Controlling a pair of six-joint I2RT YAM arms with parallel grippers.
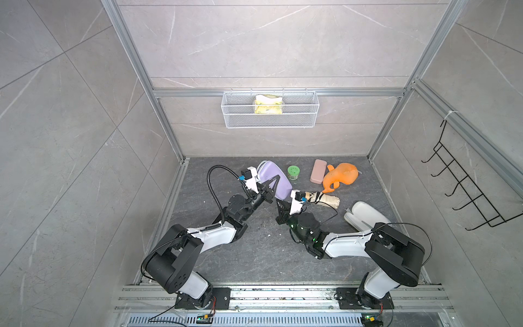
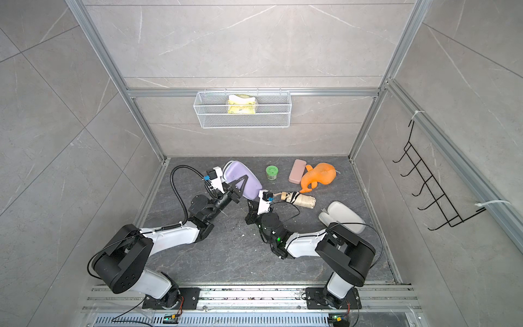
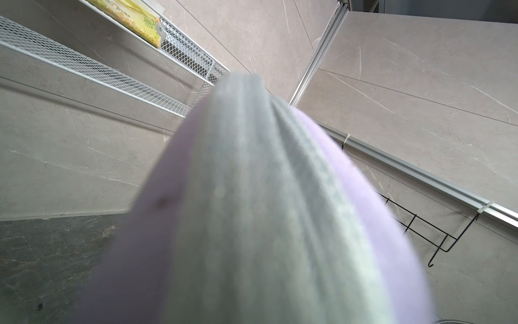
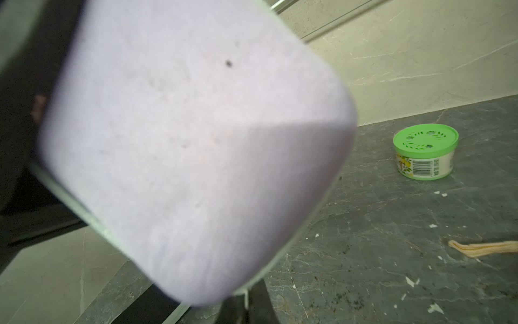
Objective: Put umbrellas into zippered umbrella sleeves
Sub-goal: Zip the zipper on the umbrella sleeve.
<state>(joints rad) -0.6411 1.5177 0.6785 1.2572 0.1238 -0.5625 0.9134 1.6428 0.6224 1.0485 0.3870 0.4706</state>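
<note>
The left end effector (image 1: 275, 183) is clamped across the lilac sleeve (image 1: 270, 173), near the centre of both top views. The right end effector (image 1: 280, 204) is closed at the sleeve's lower end — what it pinches cannot be told. The beige umbrella (image 1: 325, 199) lies on the bench (image 1: 254, 254) just right of centre.

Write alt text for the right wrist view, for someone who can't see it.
A blurred lilac sleeve, very close to the lens, fills most of the frame. Beyond it a green-lidded tub stands upright on the dark stone tabletop, with a beige strap lying apart from it, cut off by the frame.
</note>
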